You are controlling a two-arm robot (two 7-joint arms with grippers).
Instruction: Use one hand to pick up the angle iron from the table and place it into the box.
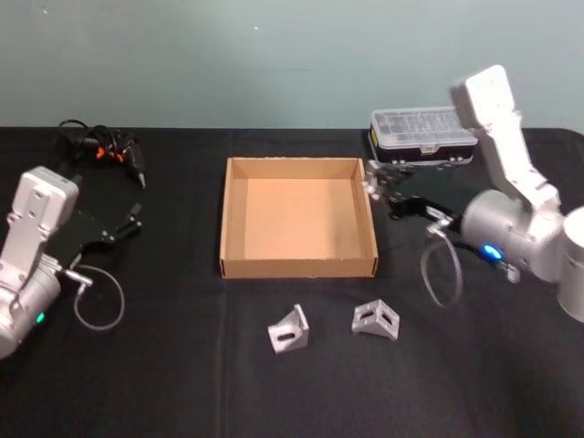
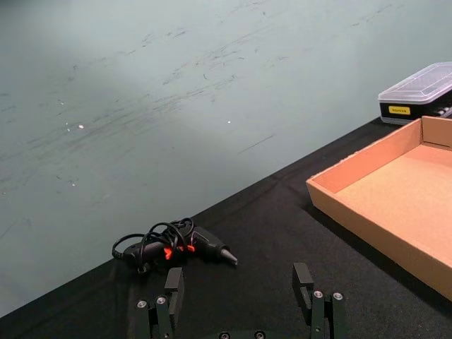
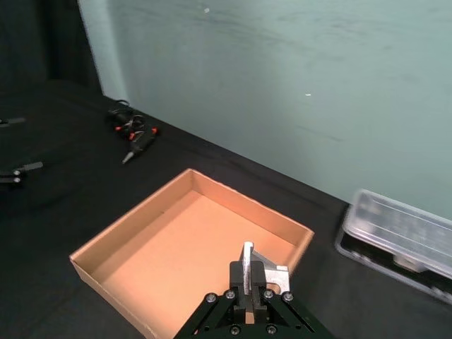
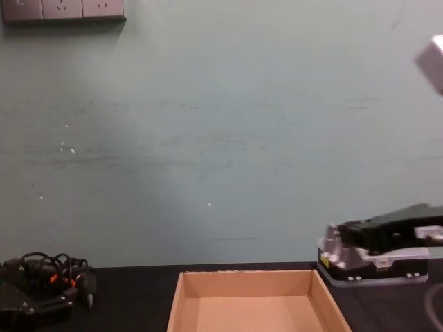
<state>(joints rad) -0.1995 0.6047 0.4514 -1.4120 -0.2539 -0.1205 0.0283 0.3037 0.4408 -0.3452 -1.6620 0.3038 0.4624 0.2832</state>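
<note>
Head view, right gripper (image 1: pixel 374 186) clamped on held angle iron (image 3: pixel 246 263) at box (image 1: pixel 297 267) right wall, 2 loose angle irons (image 1: pixel 288 329) on table (image 1: pixel 164 383), left gripper (image 1: pixel 135 217) parked, fingers wide

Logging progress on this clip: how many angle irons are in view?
3. Left iron and right iron lie on the table before the box; a third iron is held in the right gripper over the box's right wall.

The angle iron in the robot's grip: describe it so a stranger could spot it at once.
Find the cardboard box in the middle of the black table. Just over its right wall, near the far corner, the right end effector holds the angle iron, a small grey bracket. Unlike the two brackets lying on the table in front of the box, it is clamped and lifted.
</note>
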